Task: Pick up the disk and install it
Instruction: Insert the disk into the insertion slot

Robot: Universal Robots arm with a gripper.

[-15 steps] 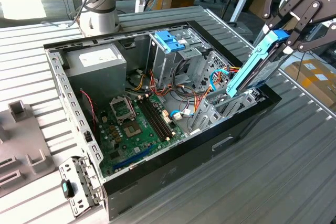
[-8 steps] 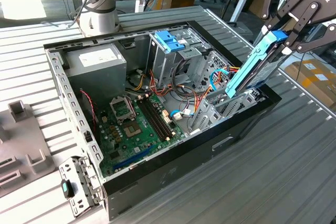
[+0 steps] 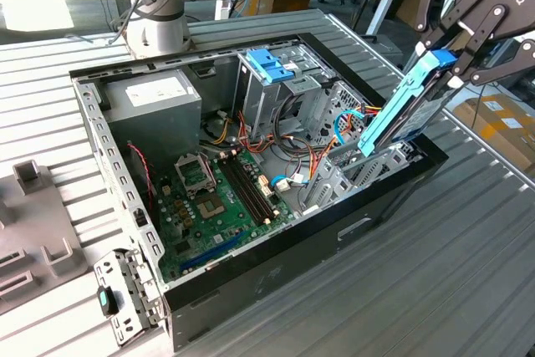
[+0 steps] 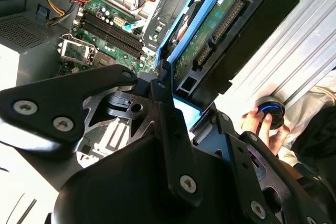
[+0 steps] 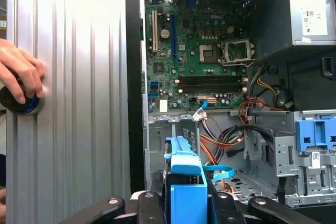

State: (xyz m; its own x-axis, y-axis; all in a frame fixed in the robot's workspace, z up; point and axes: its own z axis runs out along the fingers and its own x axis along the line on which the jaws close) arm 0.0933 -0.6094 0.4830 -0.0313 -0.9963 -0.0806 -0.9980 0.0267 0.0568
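The ribbed metal bench (image 3: pixel 468 282) carries an open computer case (image 3: pixel 276 269). At the exterior view's upper right, the tool (image 3: pixel 452 58) clamps the tilted disk (image 3: pixel 399 110).

Loose cables (image 3: pixel 315 156) crowd the bay (image 3: pixel 355 165) beside the tilted disk (image 3: pixel 401 108); the case wall (image 3: pixel 359 219) hems its other side.

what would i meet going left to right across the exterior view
grey plastic part → power-supply box → blue handle on the drive cage → disk, tilted over the case's edge → gripper shut on it
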